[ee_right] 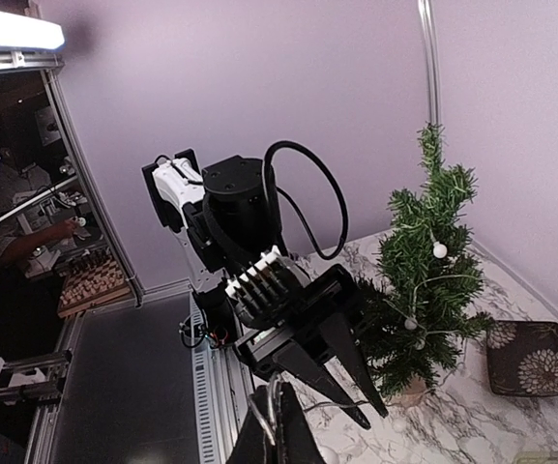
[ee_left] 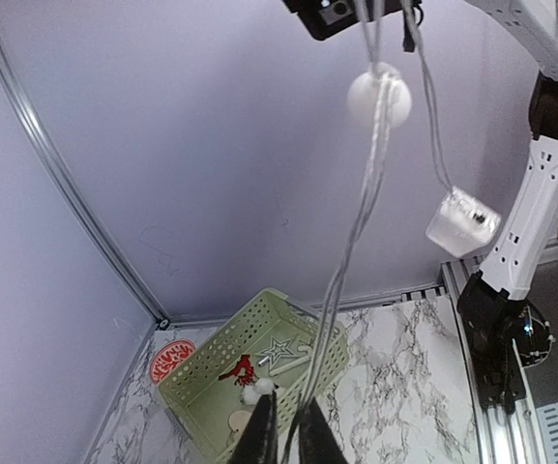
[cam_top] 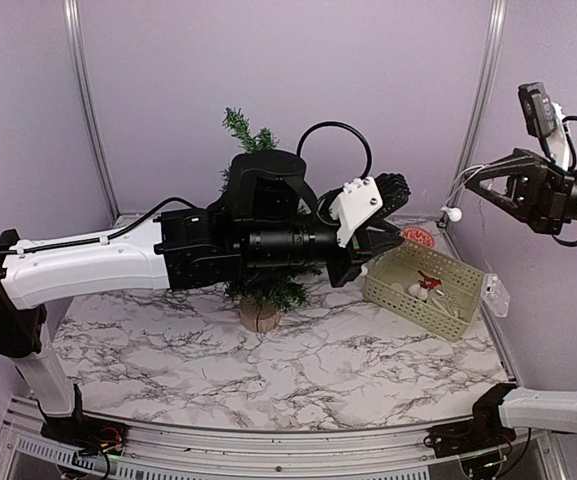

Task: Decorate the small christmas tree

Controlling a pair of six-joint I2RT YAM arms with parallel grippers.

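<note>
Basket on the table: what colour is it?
The basket is pale green, with slotted walls; the left wrist view shows it best.

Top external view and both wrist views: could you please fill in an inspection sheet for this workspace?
Surface: white, grey-veined marble-look tabletop.
Job's things: small dark-green bristly christmas tree upright on wood-slice base, some beads on it; clear wire light string with white beads stretched between both hands.
Clutter: pale-green slotted plastic basket holding ornaments; red round disc behind it; dark patterned square dish.
Grippers: left hand closing on the string near the basket; right hand raised, shut on it.
Cables: black cable loop above left arm.
Surroundings: lilac walls; seated person outside the cell.
</note>
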